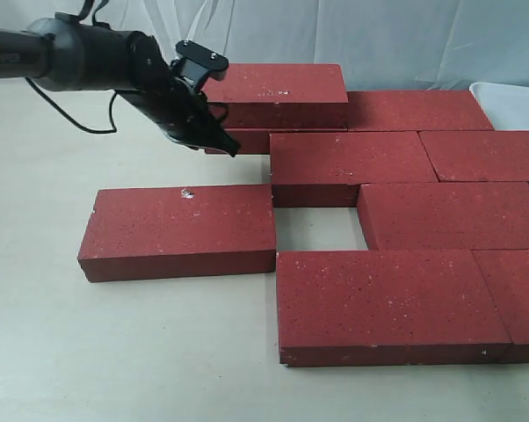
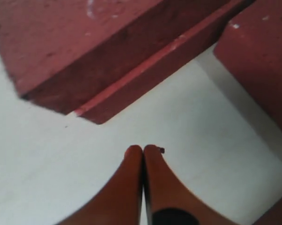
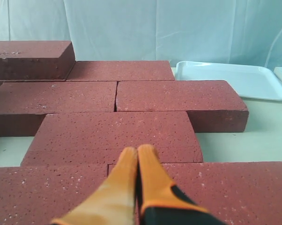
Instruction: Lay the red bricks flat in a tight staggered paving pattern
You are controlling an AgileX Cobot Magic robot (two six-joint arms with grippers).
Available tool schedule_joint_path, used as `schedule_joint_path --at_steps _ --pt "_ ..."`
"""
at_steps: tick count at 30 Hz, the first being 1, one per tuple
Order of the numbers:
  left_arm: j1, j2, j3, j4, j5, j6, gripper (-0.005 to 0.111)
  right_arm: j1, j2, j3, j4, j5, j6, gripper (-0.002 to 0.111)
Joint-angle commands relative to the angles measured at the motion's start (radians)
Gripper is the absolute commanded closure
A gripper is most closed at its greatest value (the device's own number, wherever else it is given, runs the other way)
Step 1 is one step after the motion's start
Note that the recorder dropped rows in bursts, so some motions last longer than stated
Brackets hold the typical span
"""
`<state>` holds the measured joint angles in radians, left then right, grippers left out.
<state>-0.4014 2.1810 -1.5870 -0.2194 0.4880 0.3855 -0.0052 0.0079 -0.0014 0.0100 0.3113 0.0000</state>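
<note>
Several red bricks lie in staggered rows on the right. One upper brick (image 1: 278, 90) rests on top of a lower brick (image 1: 245, 140) at the back. A loose brick (image 1: 181, 229) lies apart on the left, with a bare gap (image 1: 315, 227) between it and the third-row brick (image 1: 449, 214). My left gripper (image 1: 233, 149) is shut and empty, its tips (image 2: 143, 149) over bare table just short of the stacked bricks' corner (image 2: 92, 115). My right gripper (image 3: 137, 150) is shut and empty, well above the brick rows (image 3: 117, 129). It is out of the exterior view.
A white tray (image 1: 512, 101) sits at the back right, beyond the bricks; the right wrist view shows its rim (image 3: 230, 77). A pale curtain hangs behind. Bare table (image 1: 97, 343) spreads to the left and front. A black cable (image 1: 89, 127) hangs under the left arm.
</note>
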Motion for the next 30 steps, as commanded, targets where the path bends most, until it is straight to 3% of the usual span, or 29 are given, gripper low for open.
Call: schedule_joint_path --at_steps 1,14,30 --pt "-0.03 0.059 -0.076 -0.037 0.068 0.003 0.106 -0.006 -0.008 0.001 0.002 -0.008 0.0 0.109" --pt "-0.082 0.1 -0.12 -0.073 0.104 0.019 0.106 -0.006 -0.008 0.001 0.002 -0.008 0.0 0.109" --pt "-0.09 0.1 -0.12 -0.079 0.177 0.019 0.106 -0.006 -0.008 0.001 0.002 -0.008 0.0 0.109"
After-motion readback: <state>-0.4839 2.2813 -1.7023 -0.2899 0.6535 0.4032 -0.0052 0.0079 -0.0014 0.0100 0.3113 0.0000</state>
